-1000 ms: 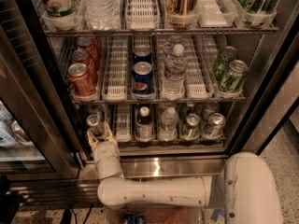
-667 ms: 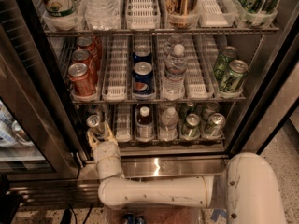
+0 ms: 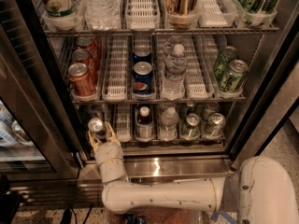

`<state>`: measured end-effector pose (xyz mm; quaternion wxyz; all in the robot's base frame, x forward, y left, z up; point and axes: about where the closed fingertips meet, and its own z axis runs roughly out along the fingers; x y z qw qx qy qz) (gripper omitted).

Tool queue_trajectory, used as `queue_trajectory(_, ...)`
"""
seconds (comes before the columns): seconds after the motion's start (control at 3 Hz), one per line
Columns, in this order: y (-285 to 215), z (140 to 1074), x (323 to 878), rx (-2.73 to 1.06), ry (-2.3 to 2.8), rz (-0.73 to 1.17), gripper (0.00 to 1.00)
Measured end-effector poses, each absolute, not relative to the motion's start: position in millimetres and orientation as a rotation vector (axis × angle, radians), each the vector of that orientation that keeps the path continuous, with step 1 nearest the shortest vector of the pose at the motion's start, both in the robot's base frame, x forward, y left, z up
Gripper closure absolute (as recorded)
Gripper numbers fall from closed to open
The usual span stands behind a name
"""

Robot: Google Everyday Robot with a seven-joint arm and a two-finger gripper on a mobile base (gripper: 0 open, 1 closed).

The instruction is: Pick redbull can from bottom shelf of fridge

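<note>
One redbull can (image 3: 96, 124) stands at the far left of the fridge's (image 3: 177, 168) bottom shelf (image 3: 123, 126), with one dark bottle (image 3: 145, 121), one water bottle (image 3: 168, 123) and two front green-and-silver cans (image 3: 190, 126) alongside. The hand (image 3: 100, 136) is parted about can-wide, its fingers flanking the can.

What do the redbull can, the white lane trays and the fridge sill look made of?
Redbull can: likely aluminium, its shiny silver top catching glare. Lane trays: apparently matte white plastic, moulded slots. Fridge sill: seemingly stainless steel, reflecting light. The gripper, closed, sits around the can at the left end of the bottom shelf.
</note>
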<state>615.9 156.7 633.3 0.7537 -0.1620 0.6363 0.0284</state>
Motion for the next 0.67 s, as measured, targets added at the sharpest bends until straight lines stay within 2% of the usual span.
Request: queue_trajectory(0.67, 176, 658, 560, -0.392, 1.377, 0.274, 1.00)
